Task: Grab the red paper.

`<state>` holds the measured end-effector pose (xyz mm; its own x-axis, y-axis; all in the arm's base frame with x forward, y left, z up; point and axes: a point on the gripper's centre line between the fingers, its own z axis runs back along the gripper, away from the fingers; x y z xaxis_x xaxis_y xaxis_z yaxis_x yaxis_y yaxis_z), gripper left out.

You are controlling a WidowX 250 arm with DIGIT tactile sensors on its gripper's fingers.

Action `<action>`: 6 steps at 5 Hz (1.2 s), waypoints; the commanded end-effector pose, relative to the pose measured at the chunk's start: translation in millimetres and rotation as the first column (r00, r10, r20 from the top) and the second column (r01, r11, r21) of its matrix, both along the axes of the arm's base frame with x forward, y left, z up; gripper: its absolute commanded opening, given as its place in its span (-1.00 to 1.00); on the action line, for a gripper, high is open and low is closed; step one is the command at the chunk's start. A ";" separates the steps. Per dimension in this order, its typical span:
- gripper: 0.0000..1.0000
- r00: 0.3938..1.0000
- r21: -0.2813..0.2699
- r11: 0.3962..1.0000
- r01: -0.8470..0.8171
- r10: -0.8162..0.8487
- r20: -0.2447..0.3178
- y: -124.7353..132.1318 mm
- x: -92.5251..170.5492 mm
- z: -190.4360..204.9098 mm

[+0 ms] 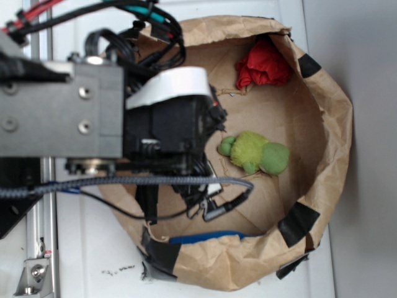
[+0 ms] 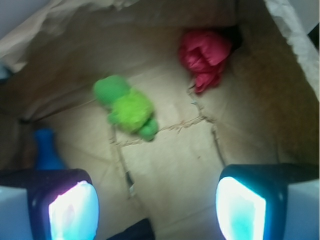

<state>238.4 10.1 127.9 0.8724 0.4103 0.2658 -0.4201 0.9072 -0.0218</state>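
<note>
In the wrist view, nearest to us, we see the two fingers point(image 2: 70, 210) of the pincer point(image 2: 155, 210) at the bottom edge, one on the left and one on the right. They stand wide apart with only bare paper floor between them, so our pincer is released and holds nothing.

A little farther, at the left, a blue thing point(image 2: 46, 150) lies against the wall of the brown paper bag point(image 2: 280, 100); in the exterior view only a thin blue strip point(image 1: 205, 237) of it shows at the bag's rim. Then, left of centre, comes the green plush toy point(image 2: 127, 107), lying on the floor of the bag. We must not take this one.

Farthest, at the right, the red paper point(image 2: 204, 56) sits as a crumpled wad in the far corner, touching or almost touching the bag wall behind it. It is well apart from the green toy.

We judge that we are in the approach step, and the grasp is not yet done. To do it well, we should move the pincer forward and to the right, passing clear of the toy, then centre the open fingers over the wad before we go down. Because the paper sits close to the wall, one finger may catch the bag, so we should come from above. The wad is soft, so we close firmly on its middle.
</note>
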 end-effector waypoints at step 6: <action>1.00 1.000 -0.002 1.000 -0.022 0.022 0.012 20.0 65.8 -24.4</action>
